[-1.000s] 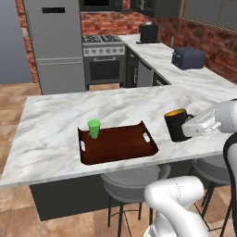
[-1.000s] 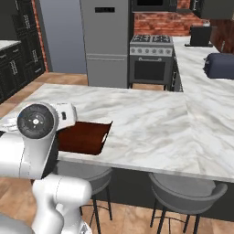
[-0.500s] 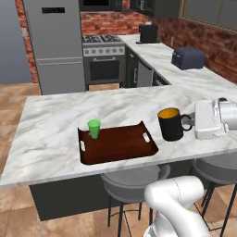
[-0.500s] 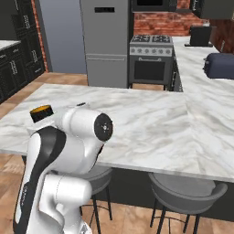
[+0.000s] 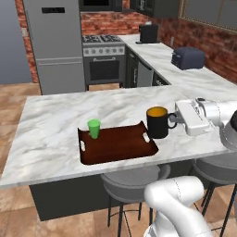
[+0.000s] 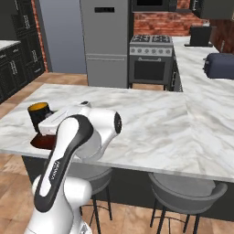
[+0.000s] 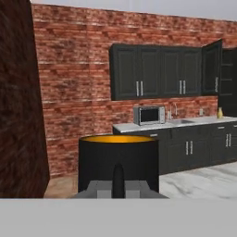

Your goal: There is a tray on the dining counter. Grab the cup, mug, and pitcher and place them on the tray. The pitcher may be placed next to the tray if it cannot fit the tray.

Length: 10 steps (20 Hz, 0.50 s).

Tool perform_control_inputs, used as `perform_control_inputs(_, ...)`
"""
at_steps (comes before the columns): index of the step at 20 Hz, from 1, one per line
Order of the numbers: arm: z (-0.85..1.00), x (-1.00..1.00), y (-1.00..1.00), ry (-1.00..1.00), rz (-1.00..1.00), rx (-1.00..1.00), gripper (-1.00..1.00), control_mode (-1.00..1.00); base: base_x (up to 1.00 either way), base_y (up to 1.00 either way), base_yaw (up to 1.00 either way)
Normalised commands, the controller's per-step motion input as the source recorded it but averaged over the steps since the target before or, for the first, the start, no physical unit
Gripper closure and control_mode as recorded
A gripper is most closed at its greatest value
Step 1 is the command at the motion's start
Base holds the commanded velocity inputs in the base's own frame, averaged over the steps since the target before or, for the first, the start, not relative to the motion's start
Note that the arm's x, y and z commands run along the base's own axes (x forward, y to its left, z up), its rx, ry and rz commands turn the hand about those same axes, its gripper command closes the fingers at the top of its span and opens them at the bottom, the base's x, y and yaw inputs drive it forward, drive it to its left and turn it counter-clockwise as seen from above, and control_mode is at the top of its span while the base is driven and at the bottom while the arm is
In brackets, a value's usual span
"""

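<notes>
On the dining counter point(image 5: 55, 125), near its front edge, sits the tray point(image 5: 118, 147), long side facing the stools point(image 5: 134, 185). Cup point(image 5: 94, 128) stands upright in the tray's back left corner. Mug point(image 5: 157, 122) upright just beside the tray's right end, outside it, handle pointing right toward the hand; whether it rests on the marble or hangs just above it I cannot tell. Gripper point(image 5: 175, 119) lies level at the handle, fingers pinched closed on it. Hand view: mug point(image 7: 118, 159) dead ahead and close, orange rim showing, handle centred between the fingertips. Right base view: mug point(image 6: 38, 117) at far left, the arm's elbow in front of part of the tray point(image 6: 43, 141). Toaster point(image 5: 187, 57) and stove point(image 5: 104, 62) stand behind on the back run. Pitcher point(image 7: 220, 112) small and yellow by the far sink, well apart.
</notes>
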Motion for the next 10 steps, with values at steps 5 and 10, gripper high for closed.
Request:
perform_control_inputs(5,-0.23,0.04,0.25,-0.02,0.06,-0.02,1.00,-1.00,0.00,0.00,0.00)
perform_control_inputs(10,-0.22,0.10,0.38,0.00,0.05,-0.01,1.00,-1.00,0.00,0.00,0.00)
